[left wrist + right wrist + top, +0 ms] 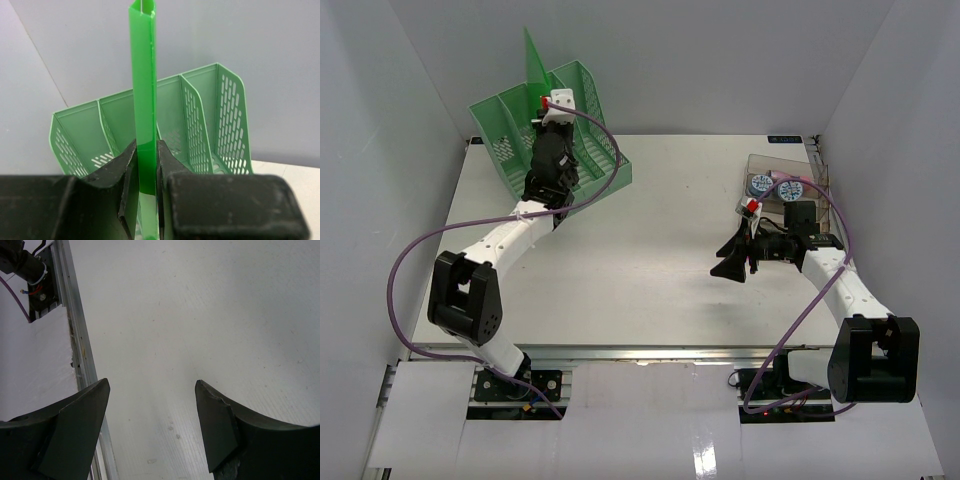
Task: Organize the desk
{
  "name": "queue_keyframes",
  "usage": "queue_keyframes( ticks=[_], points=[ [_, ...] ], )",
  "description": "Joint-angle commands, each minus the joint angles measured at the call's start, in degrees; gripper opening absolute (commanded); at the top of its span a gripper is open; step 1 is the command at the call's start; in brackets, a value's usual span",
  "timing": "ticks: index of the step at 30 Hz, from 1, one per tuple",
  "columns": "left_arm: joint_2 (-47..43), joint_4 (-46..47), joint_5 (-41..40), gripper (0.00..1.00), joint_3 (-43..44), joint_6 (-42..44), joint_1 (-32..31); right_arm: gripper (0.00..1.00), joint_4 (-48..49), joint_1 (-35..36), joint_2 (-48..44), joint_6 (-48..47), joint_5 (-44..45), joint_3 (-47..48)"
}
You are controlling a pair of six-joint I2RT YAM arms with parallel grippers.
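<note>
A thin bright green folder (142, 75) stands upright on edge, and my left gripper (146, 160) is shut on its lower part. It hangs just in front of the green slotted file organizer (200, 120). From above, the folder (535, 65) rises over the organizer (590, 150) at the desk's far left, with the left gripper (542, 125) below it. My right gripper (730, 265) is open and holds nothing, low over the white desk (650, 250) on its right side. In the right wrist view the bare desk (200, 315) shows between the spread fingers (75, 425).
A clear box (780, 180) with rolls of tape stands at the far right of the desk. The silver rail (650, 350) runs along the front edge, also seen in the right wrist view (75, 330). Pale grey walls close in the back and both sides.
</note>
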Motion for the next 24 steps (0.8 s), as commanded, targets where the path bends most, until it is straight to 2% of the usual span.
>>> queue_keyframes(
  ticks=[1,14,24],
  points=[
    [-1.11,6.36,0.33,0.0,3.24,1.19,-0.27,0.75,1.01,-0.21,0.41,0.17,-1.08,-0.29],
    [4.02,15.98,-1.25,0.0,-4.42,0.96,-0.26,0.75,0.52,-0.46,0.08,0.09,-1.81,-0.19],
    [3.81,14.6,-0.64,0.0,-9.91,-5.29,-0.28,0.75,0.4,-0.48,0.17,-0.18,-1.95,-0.1]
  ],
)
